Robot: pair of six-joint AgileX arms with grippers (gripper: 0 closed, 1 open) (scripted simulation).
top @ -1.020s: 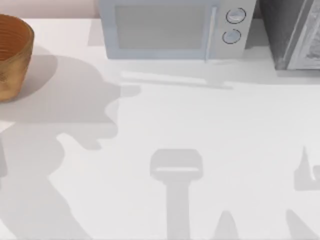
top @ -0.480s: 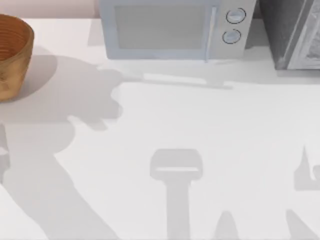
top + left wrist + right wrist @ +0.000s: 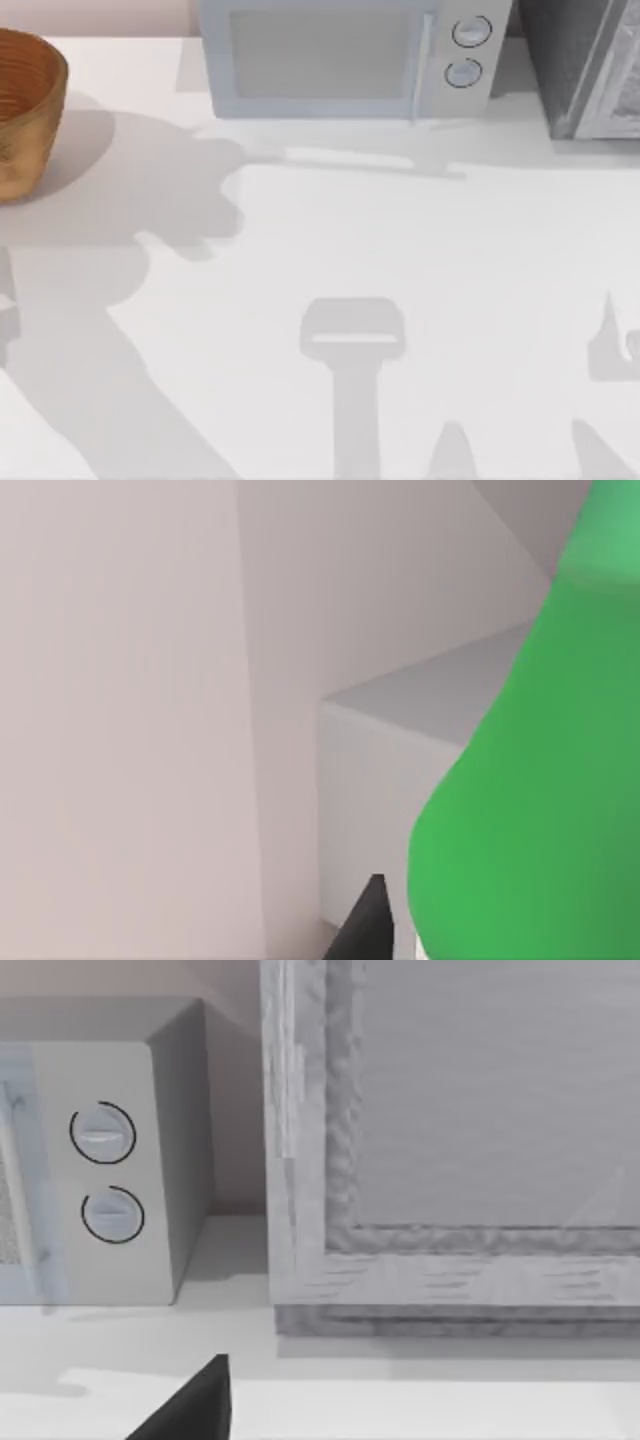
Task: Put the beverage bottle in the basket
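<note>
Green beverage bottle [image 3: 540,810] beside left fingers [image 3: 365,925]

Green beverage bottle [image 3: 540,810] close up, dark claw fingertip [image 3: 362,930] beside it, pale walls behind

white table [image 3: 420,250]: basket [image 3: 25,100], microwave [image 3: 350,55]

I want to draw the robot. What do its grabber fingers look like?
Very little of them shows. The left gripper's fingertip is a dark, nearly black pointed wedge. The right gripper's fingertip looks the same: dark, matte, slanted to a tip. No cables or markings can be seen.
</note>
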